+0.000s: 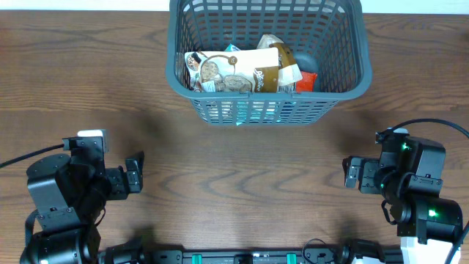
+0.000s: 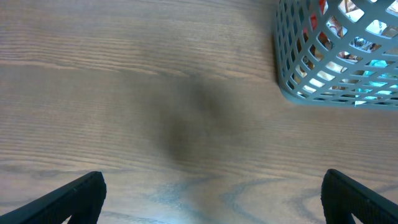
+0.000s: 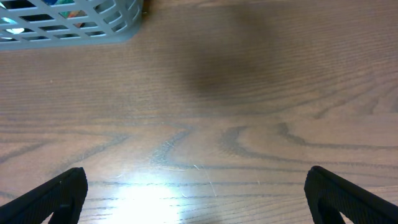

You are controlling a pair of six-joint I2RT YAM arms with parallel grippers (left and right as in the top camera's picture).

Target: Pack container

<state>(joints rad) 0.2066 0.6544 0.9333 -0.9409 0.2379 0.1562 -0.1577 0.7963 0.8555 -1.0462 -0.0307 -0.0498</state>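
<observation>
The container [image 1: 192,88], a grey-blue lattice basket, stands at the back middle of the wooden table with several snack packs [image 1: 242,70] lying inside it. Its corner also shows in the left wrist view as the container [image 2: 292,87] at top right, and in the right wrist view as the container [image 3: 93,28] at top left. My left gripper [image 1: 135,174] rests low at the front left, open, with only bare wood between its fingers. At the front right my right gripper [image 1: 352,174] is open too, and nothing is in it. Both are well short of the basket.
Brown wooden table [image 1: 242,169] stretches between the two arms and the basket. A black rail with cables [image 1: 242,257] runs along the front edge. A bright glare patch lies on the wood under the right gripper.
</observation>
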